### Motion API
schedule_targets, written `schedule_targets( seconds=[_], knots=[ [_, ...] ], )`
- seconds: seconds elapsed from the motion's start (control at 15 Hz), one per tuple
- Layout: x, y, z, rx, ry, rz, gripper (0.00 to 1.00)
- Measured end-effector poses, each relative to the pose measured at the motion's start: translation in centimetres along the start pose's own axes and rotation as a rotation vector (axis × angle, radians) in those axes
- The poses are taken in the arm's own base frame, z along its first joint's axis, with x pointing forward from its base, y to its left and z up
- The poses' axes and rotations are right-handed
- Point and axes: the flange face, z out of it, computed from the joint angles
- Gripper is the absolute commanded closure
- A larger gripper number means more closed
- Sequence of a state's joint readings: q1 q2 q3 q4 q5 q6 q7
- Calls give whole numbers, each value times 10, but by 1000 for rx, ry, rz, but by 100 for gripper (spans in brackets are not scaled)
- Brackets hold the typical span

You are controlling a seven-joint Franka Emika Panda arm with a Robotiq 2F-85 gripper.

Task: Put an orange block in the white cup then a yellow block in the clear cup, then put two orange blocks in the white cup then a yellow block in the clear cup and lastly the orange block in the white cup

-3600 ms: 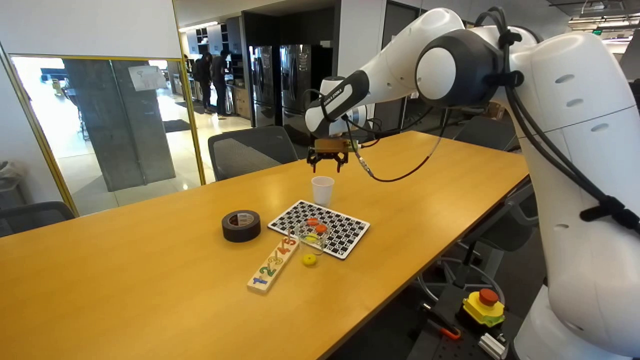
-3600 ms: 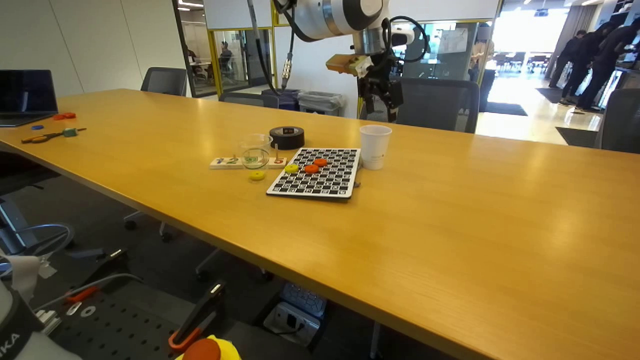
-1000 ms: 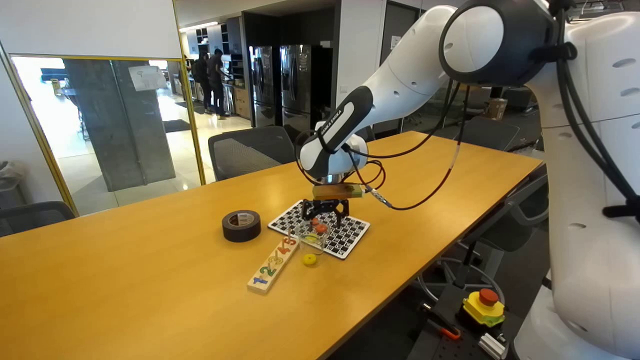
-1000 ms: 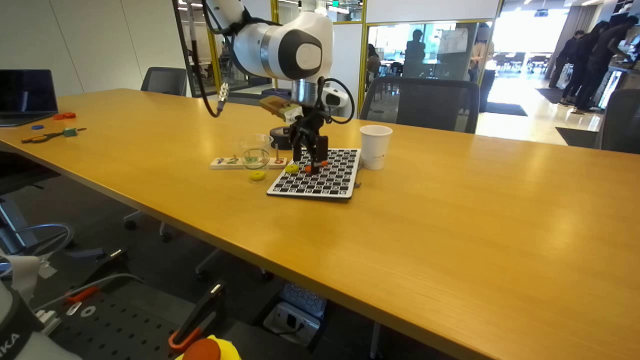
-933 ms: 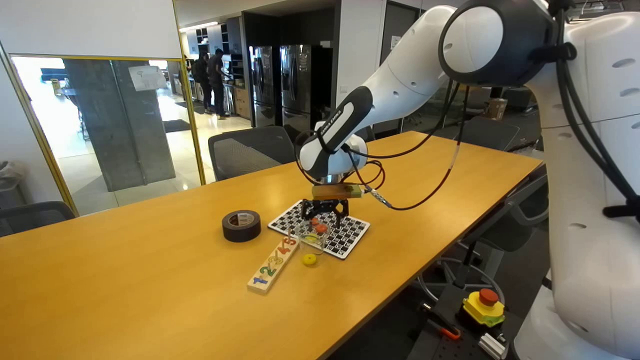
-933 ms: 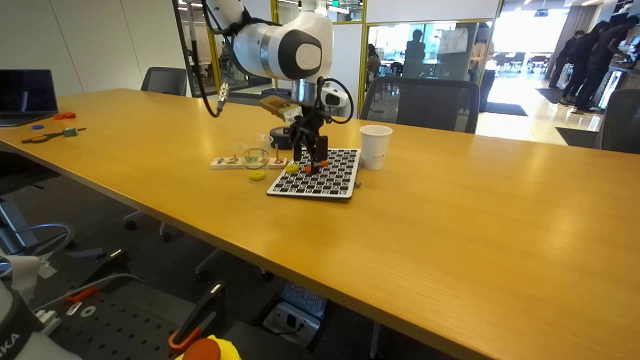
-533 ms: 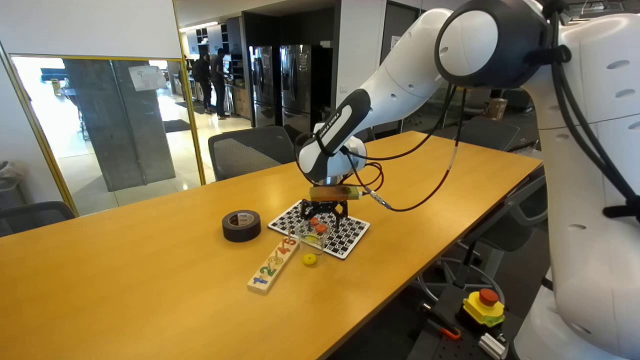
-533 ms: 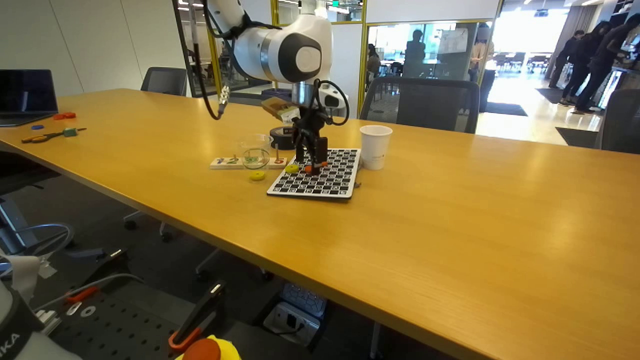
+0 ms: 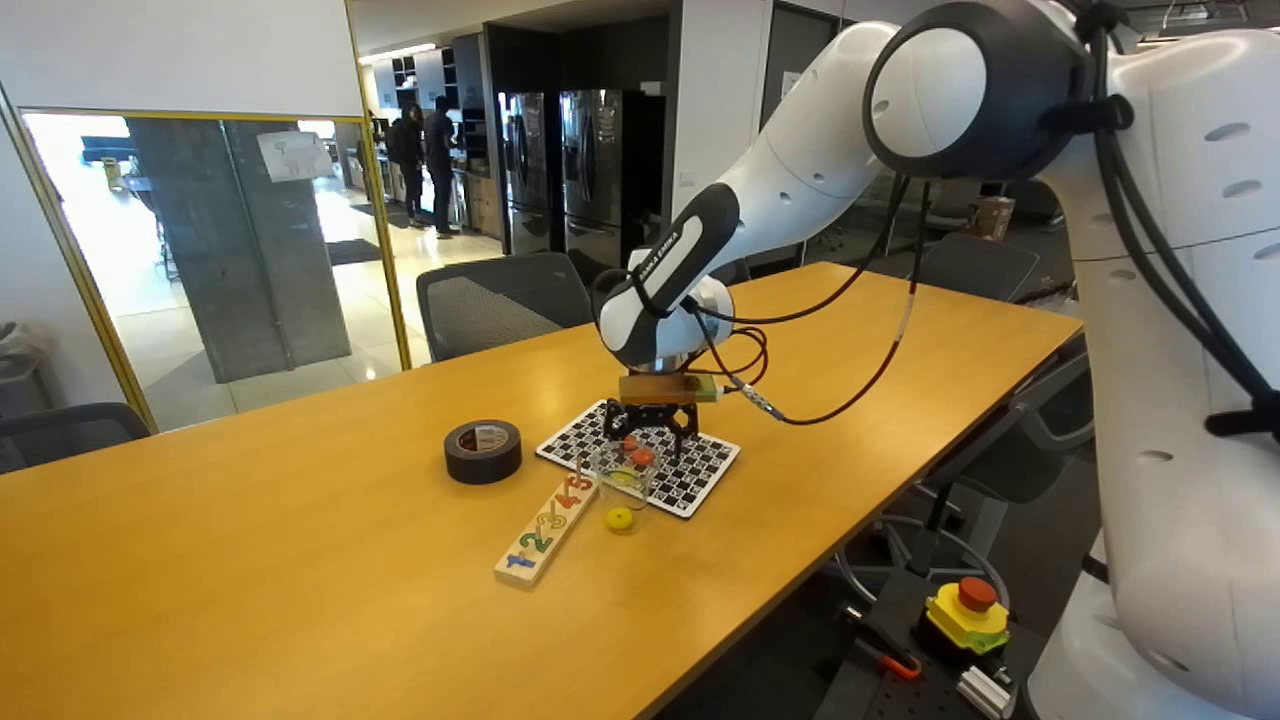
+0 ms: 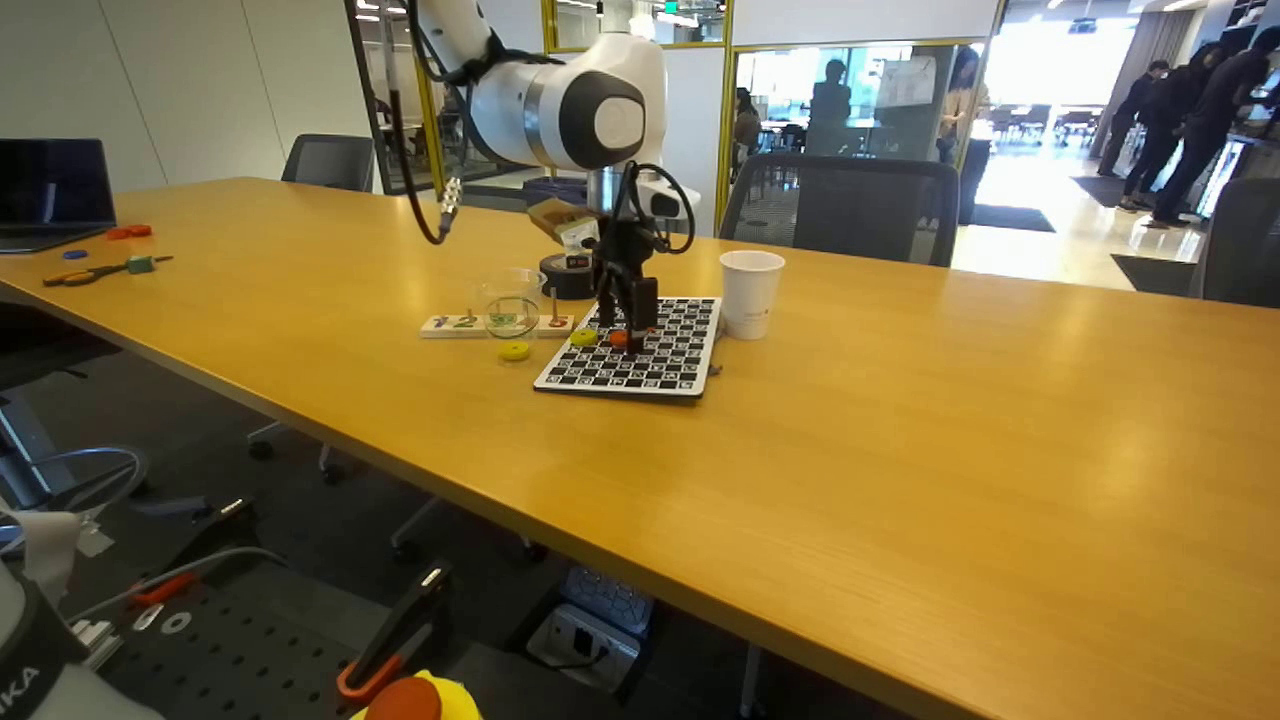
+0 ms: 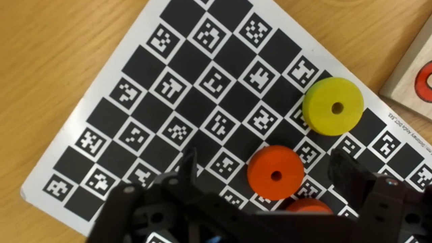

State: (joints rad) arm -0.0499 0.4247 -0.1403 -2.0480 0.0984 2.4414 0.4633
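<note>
- Pointing down over the checkered board (image 11: 197, 103), your gripper (image 11: 264, 164) has its jaws spread wide: released. Jaw height above the board: low, just a few centimetres at most.
- Orange block (image 11: 274, 163): right of centre, low in the wrist frame, flat on the board. Shows between your jaws, gap on each side.
- Second orange block (image 11: 308, 205): right of centre near the bottom of the wrist frame, just beside the first; your gripper's body covers much of it.
- Yellow block (image 11: 324, 108): right of centre in the wrist frame, on the board near its upper-right edge.
- White cup (image 10: 750, 290): upright on the table (image 10: 950, 430), right of centre in an exterior view, just beside the board's right edge. You can't see to its bottom.
- Clear cup (image 10: 512, 312): upright, left of centre in an exterior view, in front of the numbered plank (image 10: 450, 327).
- Second yellow block (image 10: 514, 351): at the clear cup's foot in both exterior views; inside or just outside, you can't tell.
- Tape roll (image 9: 480, 464): left of centre in an exterior view, near the board's left corner.
</note>
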Motion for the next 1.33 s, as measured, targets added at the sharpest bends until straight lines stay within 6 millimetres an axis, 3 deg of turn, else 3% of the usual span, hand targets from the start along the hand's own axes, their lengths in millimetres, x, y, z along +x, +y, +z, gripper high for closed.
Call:
schedule_targets(
  seconds=[0.87, 0.93, 1.07, 1.33],
  knots=[
    [0, -2, 3, -7, 1, 9, 0],
    [0, -2, 3, -7, 2, 9, 25],
    [1, -2, 3, -6, 3, 9, 34],
    [3, -2, 0, -7, 10, 8, 66]
  ],
)
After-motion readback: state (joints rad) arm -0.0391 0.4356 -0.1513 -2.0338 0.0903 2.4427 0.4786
